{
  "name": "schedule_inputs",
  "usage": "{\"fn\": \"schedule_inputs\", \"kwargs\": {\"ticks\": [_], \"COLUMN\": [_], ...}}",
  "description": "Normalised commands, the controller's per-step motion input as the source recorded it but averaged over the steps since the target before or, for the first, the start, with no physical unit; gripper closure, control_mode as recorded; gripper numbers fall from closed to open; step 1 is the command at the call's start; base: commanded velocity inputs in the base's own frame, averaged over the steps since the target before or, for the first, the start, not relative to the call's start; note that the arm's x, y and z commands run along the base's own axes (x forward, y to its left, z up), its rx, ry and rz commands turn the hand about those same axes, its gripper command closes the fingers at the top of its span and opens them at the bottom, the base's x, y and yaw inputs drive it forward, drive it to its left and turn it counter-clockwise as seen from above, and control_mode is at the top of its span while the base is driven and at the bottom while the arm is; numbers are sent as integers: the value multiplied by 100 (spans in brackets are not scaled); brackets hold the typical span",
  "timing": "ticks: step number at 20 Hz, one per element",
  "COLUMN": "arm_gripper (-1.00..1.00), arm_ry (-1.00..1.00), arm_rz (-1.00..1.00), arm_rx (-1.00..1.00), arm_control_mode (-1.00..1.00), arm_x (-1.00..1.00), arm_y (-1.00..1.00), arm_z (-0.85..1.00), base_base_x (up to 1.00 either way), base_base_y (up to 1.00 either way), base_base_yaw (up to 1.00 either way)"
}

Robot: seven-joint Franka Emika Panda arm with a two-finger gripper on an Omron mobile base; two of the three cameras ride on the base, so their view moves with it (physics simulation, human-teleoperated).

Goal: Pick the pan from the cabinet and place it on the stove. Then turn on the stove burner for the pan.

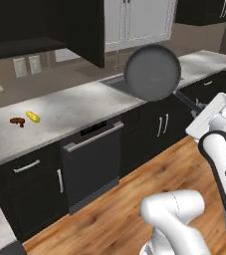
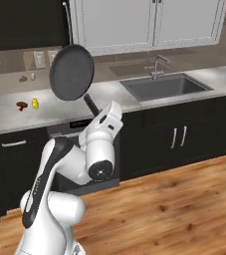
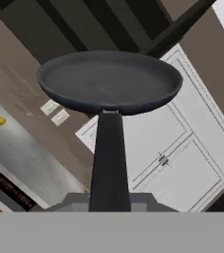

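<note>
The pan (image 1: 152, 72) is off the desk and up in the air, carried by the gripper (image 2: 95, 113), whose jaws are pinched together on the far end of the pan's long black handle (image 3: 108, 158). In the hand view the handle runs straight up from between the jaws to the round dark bowl above, so the pan sits directly ahead of the gripper, out along its line. In the right base view the pan (image 2: 71, 72) stands tilted with its flat face turned toward the camera, up and to the left of the white hand, in front of the backsplash. In the left base view it hangs over the front edge of the pale marble desk (image 1: 69, 107), near the sink (image 1: 115, 82).

A black wall cabinet (image 1: 84, 30) hangs up and to the left of the pan. On the desk, well apart from the pan, lie a yellow corn cob (image 1: 33, 116) and a small brown item (image 1: 17, 121) just beside it. Under the desk sits a black dishwasher (image 1: 92, 162) with a silver bar handle. The sink's faucet (image 2: 157, 65) rises behind the basin in the right base view.
</note>
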Motion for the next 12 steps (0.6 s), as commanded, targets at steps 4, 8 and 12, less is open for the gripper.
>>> {"fn": "schedule_inputs", "kwargs": {"ticks": [4, 8, 12], "arm_gripper": [100, 100, 100], "arm_ry": [0, 0, 0], "arm_rz": [0, 0, 0], "arm_rx": [0, 0, 0], "arm_control_mode": [100, 100, 100], "arm_x": [0, 0, 0], "arm_y": [0, 0, 0], "arm_z": [0, 0, 0], "base_base_x": [-15, -8, 0], "base_base_y": [-16, -19, -38], "base_base_yaw": [-35, -34, -16]}}
